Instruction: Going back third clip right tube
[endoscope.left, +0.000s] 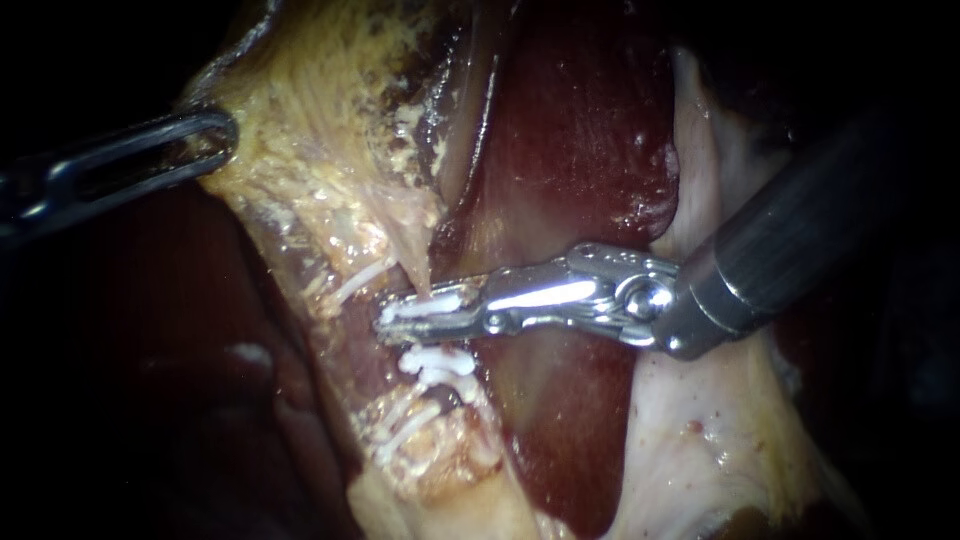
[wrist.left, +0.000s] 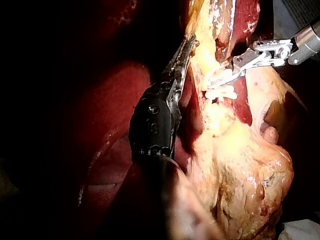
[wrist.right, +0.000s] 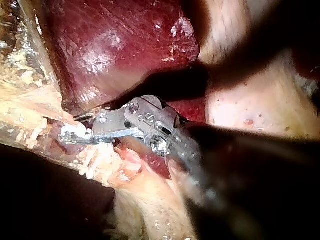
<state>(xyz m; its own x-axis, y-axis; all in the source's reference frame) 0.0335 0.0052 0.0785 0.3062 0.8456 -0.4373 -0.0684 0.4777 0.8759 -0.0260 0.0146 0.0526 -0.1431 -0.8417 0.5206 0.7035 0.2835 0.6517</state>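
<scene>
My right instrument (endoscope.left: 388, 320) comes in from the right, its slim metal jaws lying across a pale tube (endoscope.left: 418, 272) with a white clip (endoscope.left: 425, 306) held between them. A second white clip (endoscope.left: 440, 362) sits on the same tube just below. The right wrist view shows those jaws (wrist.right: 67, 136) closed around the white clip (wrist.right: 75, 131) at the edge of the fatty tissue. My left instrument (endoscope.left: 222, 135) reaches in from the upper left, its long slotted jaws shut on the rim of the yellowish gallbladder tissue (endoscope.left: 320, 120) and holding it taut. In the left wrist view these jaws (wrist.left: 189, 42) press against that tissue.
Dark red liver (endoscope.left: 570, 130) lies behind and right of the tube, and more liver (endoscope.left: 130, 330) lies in shadow on the left. Pale membrane (endoscope.left: 700, 430) spreads under the right shaft. Yellow fat (endoscope.left: 440, 460) clings below the clips.
</scene>
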